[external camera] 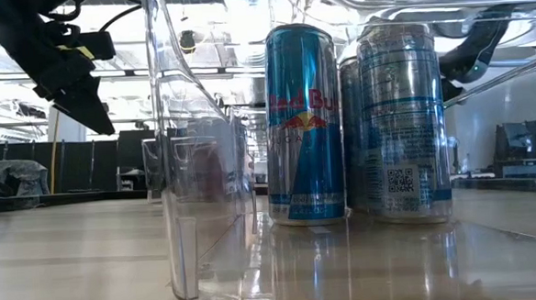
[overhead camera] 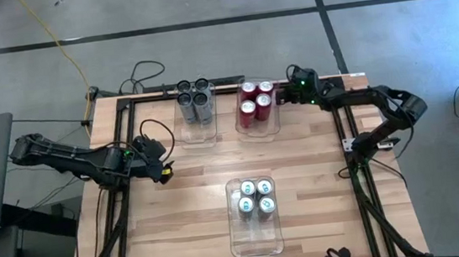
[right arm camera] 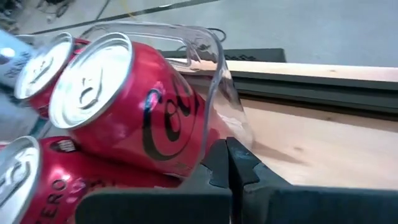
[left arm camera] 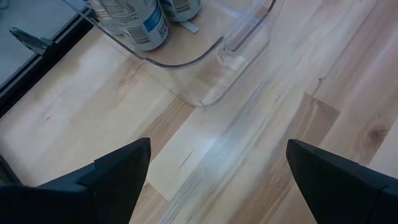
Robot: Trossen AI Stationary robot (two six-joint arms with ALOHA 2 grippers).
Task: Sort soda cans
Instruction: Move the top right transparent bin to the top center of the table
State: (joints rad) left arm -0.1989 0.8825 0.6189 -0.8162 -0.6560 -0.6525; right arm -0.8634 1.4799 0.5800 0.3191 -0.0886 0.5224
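Three clear bins hold the soda cans. Grey cans [overhead camera: 195,101] stand in the far-left bin [overhead camera: 199,136]. Red cans [overhead camera: 255,101] stand in the far-right bin [overhead camera: 259,127]. Silver-blue cans [overhead camera: 253,198] stand in the near bin [overhead camera: 257,240]. My left gripper [overhead camera: 164,170] hovers open over bare wood, short of the grey cans' bin [left arm camera: 205,74], with nothing between its fingers. My right gripper [overhead camera: 280,98] is shut, slanting down beside the right wall [right arm camera: 221,87] of the red cans' bin, next to a red can [right arm camera: 134,106]. My right gripper's shut fingertips [right arm camera: 219,155] stand low against the right wall of the red cans' bin, coming from the table's right. I cannot tell whether they touch it.
Bare wood lies between the three bins and along the table's left and right sides. A black frame rail [right arm camera: 298,81] runs along the far edge behind the red bin. Cables [overhead camera: 144,73] lie past the far-left corner.
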